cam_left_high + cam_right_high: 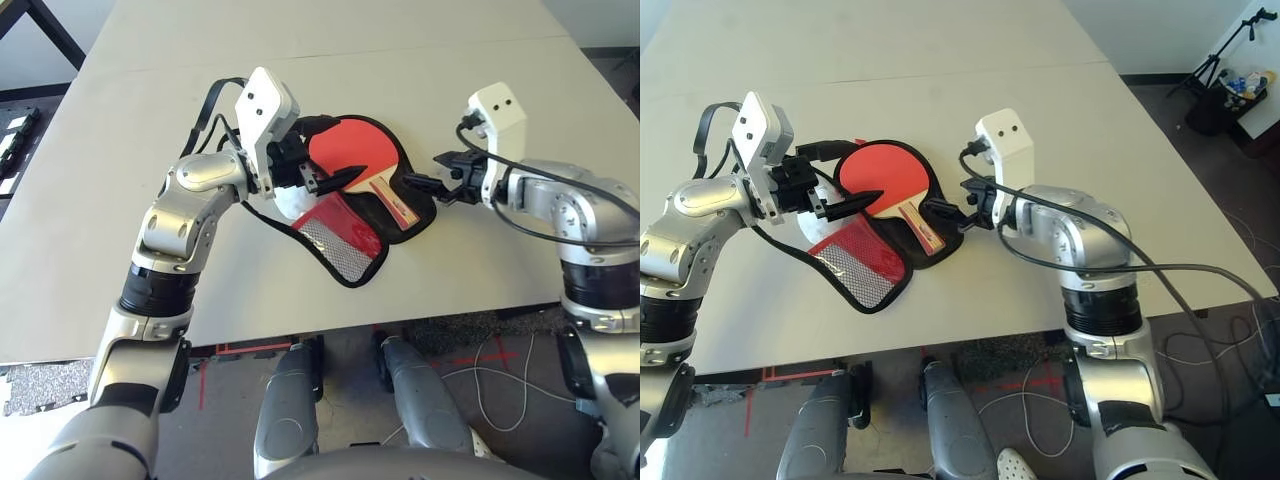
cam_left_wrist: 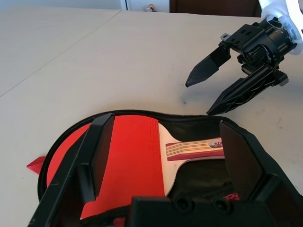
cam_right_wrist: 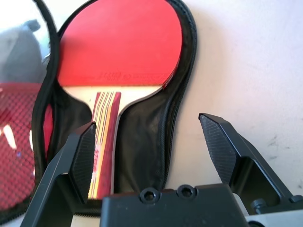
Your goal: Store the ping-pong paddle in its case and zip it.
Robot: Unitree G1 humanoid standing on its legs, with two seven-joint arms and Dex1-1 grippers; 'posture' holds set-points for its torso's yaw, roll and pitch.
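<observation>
I am seeing the round red-faced, wooden-handled ping-pong paddle (image 1: 362,155) lying inside the open red-and-black soft case (image 1: 345,235), handle pointing toward my right hand (image 1: 428,186); both hands' fingers apart, left hand (image 1: 325,155) hovering over the blade.

Both arms reach inward over the table, left gripper (image 1: 330,180) and right gripper (image 1: 425,185) with jaws spread, empty.

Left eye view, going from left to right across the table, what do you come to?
Left claw → folded-open mesh flap of the case → ping-pong paddle lying in the open case → right claw, open beside the handle end.
</observation>
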